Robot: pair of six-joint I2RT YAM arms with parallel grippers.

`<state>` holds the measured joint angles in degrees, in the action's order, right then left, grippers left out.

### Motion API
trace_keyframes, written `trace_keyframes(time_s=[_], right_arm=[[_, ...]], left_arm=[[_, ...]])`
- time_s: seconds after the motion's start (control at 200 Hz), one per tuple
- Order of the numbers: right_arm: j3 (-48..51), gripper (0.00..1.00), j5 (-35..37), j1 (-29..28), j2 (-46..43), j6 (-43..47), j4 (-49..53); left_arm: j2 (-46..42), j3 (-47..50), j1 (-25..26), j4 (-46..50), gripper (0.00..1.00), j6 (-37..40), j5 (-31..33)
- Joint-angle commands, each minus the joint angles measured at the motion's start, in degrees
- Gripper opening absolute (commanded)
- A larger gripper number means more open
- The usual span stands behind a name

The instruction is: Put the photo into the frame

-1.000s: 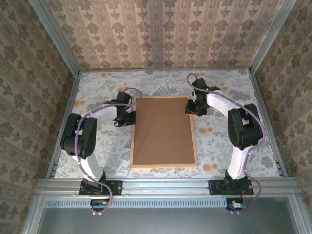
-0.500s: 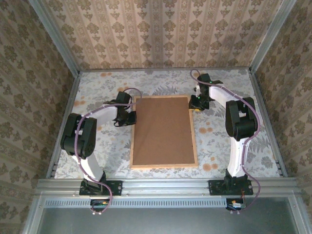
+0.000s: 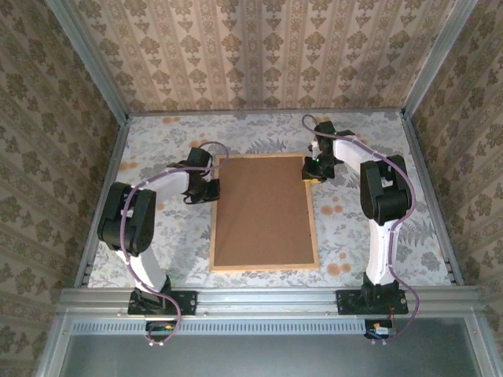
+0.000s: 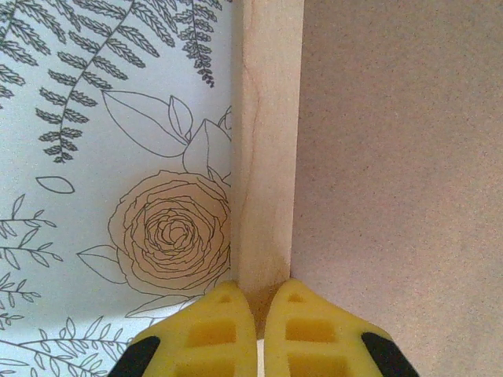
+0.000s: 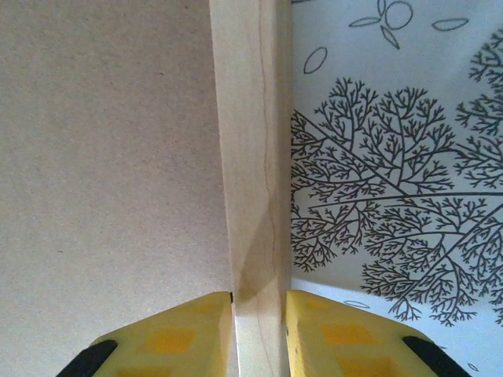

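The frame [image 3: 263, 268] lies flat in the middle of the table, back side up, with its brown board [image 3: 263, 212] showing inside the thin light-wood moulding. The photo is hidden. My left gripper [image 3: 214, 188] is at the frame's left side near the far corner. Its yellow fingertips [image 4: 224, 302] are shut together right at the left moulding [image 4: 267, 141]. My right gripper [image 3: 313, 169] is at the far right corner. Its jaws straddle the right moulding [image 5: 250, 141], one finger over the board [image 5: 110, 157] and one over the cloth, pressed against the wood.
A floral cloth [image 3: 346, 220] covers the table. Metal rails and patterned walls close it in on the left, right and far sides. Both arms' bases [image 3: 157, 298] stand on the near rail.
The right arm has lowered its gripper and shifted it a little at the frame's far right corner, its jaws narrowing onto the moulding. The left arm and the frame have stayed put.
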<state>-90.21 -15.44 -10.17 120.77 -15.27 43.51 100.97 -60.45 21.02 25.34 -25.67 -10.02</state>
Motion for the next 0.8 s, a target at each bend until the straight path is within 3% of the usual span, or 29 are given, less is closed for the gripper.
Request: trace_keyframes(time_s=[0.0,0.795], right_arm=[[-1.9,0.24,1.0,-0.3,1.6,0.9,2.3],[-2.6,0.25,2.8,-1.4,3.2,2.1,5.2]], left_arm=[[-0.4,0.6,0.3,3.1,0.00,0.7,-0.5],[-0.3,1.1,-0.1,2.9,0.00,0.6,-0.7]])
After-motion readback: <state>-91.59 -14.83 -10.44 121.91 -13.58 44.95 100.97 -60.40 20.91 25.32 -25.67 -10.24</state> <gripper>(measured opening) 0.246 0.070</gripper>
